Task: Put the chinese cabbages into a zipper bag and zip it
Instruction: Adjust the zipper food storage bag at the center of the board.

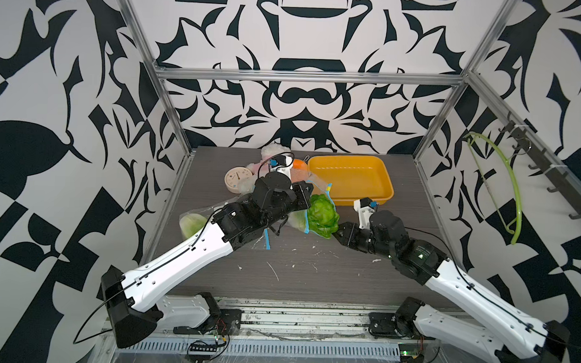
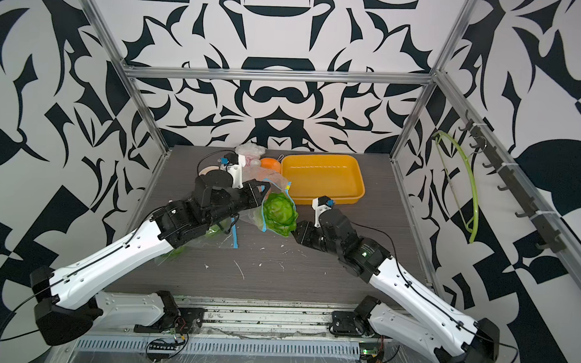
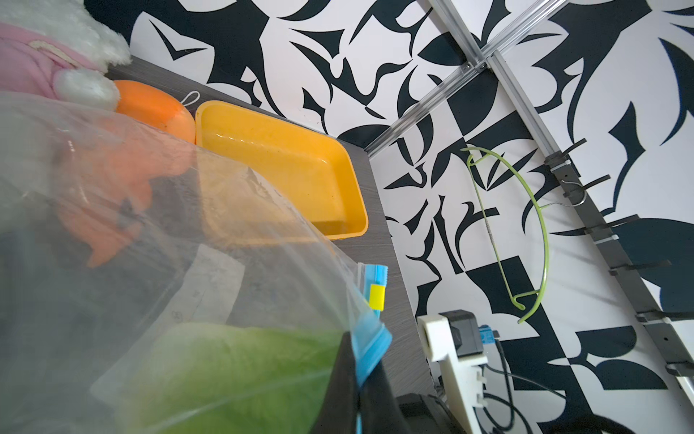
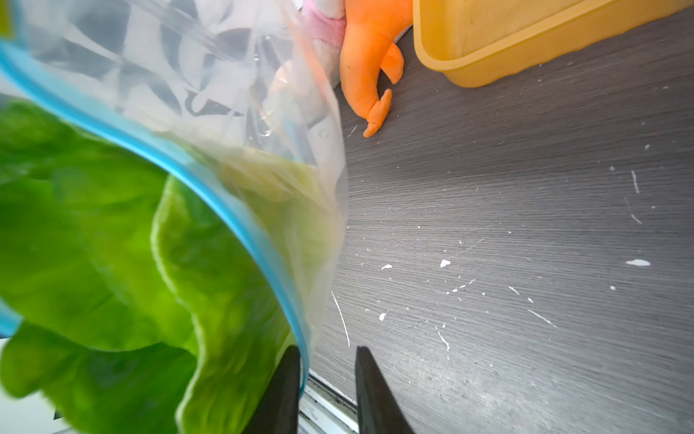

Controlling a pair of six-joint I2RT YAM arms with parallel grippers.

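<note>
The clear zipper bag (image 1: 316,187) with a blue zip strip and a yellow slider (image 3: 377,297) is lifted off the dark tabletop (image 1: 312,276) near its middle, mouth turned toward the right arm. The left pincer (image 3: 360,398) is clenched on the bag's blue rim and holds the mouth up. One of the chinese cabbages (image 1: 322,214) sits in that mouth. In both top views its frilly bright green leaf tips stick out past the blue strip while the paler part lies inside the film (image 2: 279,211). The right wrist view shows the same broad, glossy green leaves (image 4: 94,233) crossing the rim, and a pale yellow-green mass shows through the plastic behind. The right pincer (image 4: 326,375) is just beside those leaf tips, released. Its two dark fingers (image 4: 370,387) stand apart with only tabletop between them, and the blue rim lies against the inner face of one. A second cabbage (image 1: 191,223), pale green, lies in clear film beside the left arm. Whether that film belongs to the same bag I cannot tell. Behind the bag stands a yellow tray (image 1: 349,178) with nothing in it. At the back, beside the tray, are an orange plush toy (image 4: 370,71), a white and pink plush (image 3: 56,49) and a round dial (image 1: 237,180).
</note>
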